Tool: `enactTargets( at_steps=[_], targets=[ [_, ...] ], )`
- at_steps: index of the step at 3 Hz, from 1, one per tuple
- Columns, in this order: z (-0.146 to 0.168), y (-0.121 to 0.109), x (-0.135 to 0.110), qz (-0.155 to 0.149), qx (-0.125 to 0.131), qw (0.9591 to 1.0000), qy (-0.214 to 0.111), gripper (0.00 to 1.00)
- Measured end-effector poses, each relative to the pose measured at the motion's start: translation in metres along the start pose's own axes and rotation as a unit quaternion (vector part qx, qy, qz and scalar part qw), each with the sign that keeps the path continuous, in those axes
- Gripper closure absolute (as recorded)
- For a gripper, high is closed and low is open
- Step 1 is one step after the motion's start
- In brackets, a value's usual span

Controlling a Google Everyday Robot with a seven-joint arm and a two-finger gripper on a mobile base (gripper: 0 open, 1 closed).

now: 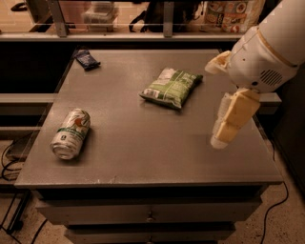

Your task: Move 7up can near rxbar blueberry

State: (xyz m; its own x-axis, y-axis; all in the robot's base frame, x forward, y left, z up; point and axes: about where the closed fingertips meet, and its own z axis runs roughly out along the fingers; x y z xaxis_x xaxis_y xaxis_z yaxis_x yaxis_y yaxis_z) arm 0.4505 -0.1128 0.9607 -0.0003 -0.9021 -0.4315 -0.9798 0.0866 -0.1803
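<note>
Gripper (224,131) hangs over table (143,162) right side, open; you must cross left to 7up can (70,133), lying front-to-back.

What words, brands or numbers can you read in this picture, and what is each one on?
No text can be read here.
7up can, lying on its side: label lettering blurred.
rxbar blueberry, at the far left corner: print too small.
Green-white snack bag: print blurred.
Packages behind the table: print blurred.
Gripper, above the table's right side: no markings visible.
</note>
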Motion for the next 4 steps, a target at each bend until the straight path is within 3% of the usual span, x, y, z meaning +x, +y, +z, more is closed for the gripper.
enactTargets(
  at_steps=[1, 2, 3, 4],
  targets=[
    [0.028, 0.006, -0.013, 0.006, -0.015, 0.9997, -0.020, 0.00],
    [0.028, 0.006, -0.013, 0.007, -0.016, 0.9996, -0.021, 0.00],
    [0.043, 0.007, -0.025, 0.006, -0.029, 0.9980, -0.055, 0.00],
    [0.073, 0.010, -0.054, 0.000, -0.054, 0.9915, -0.119, 0.00]
  ],
)
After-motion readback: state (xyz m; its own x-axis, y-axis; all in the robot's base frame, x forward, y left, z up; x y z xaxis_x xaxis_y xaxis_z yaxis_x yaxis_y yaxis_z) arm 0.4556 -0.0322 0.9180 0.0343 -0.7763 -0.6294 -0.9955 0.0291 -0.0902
